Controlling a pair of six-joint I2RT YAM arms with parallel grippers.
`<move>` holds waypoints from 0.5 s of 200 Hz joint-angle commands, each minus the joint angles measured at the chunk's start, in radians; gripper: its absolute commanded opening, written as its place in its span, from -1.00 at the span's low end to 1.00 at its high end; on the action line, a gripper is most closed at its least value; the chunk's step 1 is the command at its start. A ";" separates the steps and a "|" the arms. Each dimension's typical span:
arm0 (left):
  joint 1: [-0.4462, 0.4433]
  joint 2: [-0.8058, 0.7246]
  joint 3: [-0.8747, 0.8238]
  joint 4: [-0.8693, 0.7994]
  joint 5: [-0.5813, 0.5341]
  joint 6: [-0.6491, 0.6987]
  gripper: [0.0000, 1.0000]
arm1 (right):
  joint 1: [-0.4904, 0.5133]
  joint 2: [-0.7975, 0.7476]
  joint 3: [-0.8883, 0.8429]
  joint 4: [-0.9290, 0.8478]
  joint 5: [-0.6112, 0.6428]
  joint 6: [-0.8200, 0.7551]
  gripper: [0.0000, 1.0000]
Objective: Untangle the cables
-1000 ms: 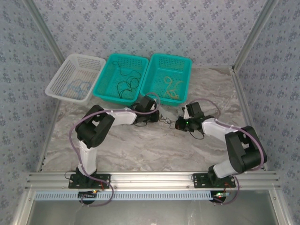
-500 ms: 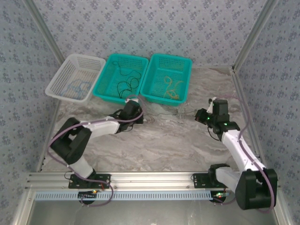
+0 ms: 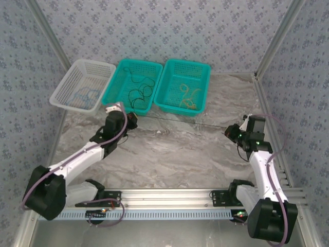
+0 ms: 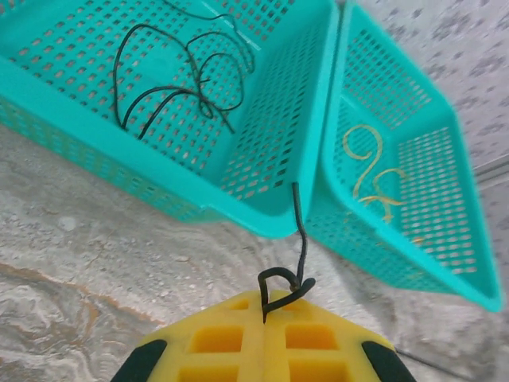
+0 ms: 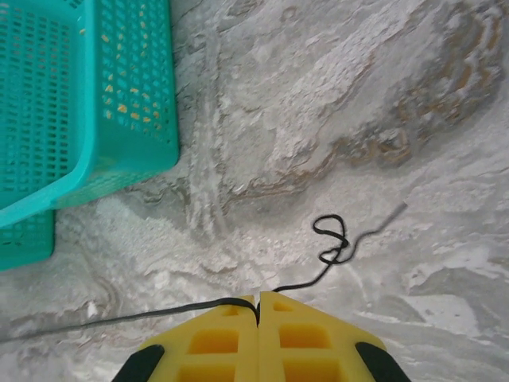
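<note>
One thin black cable [image 3: 180,122] runs taut above the marble table between my two grippers. My left gripper [image 3: 134,118] is shut on its left end, just in front of the middle teal basket [image 3: 123,108]. In the left wrist view the yellow fingers [image 4: 238,342] pinch a small bent loop of the cable [image 4: 300,239]. My right gripper [image 3: 227,132] is shut on the other end at the right. In the right wrist view the cable [image 5: 119,318] enters the gripper [image 5: 258,306] from the left. Its short knotted tail [image 5: 334,239] hangs past the tips.
Three baskets stand along the back. The white basket [image 3: 64,85] holds a blue cable [image 3: 85,95]. Black cables [image 3: 139,92] lie in the middle teal one, and the right teal basket [image 3: 177,111] holds yellow cables [image 3: 189,96]. Aluminium frame posts rise at the corners.
Both arms have swung apart from the table's middle, the left one leftward and the right one rightward. The black cable between them has been pulled out straight.
</note>
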 commanded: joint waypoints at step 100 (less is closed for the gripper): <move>0.189 -0.037 0.169 0.078 0.441 0.071 -1.00 | 0.369 0.092 0.191 0.277 -0.250 -0.085 -1.00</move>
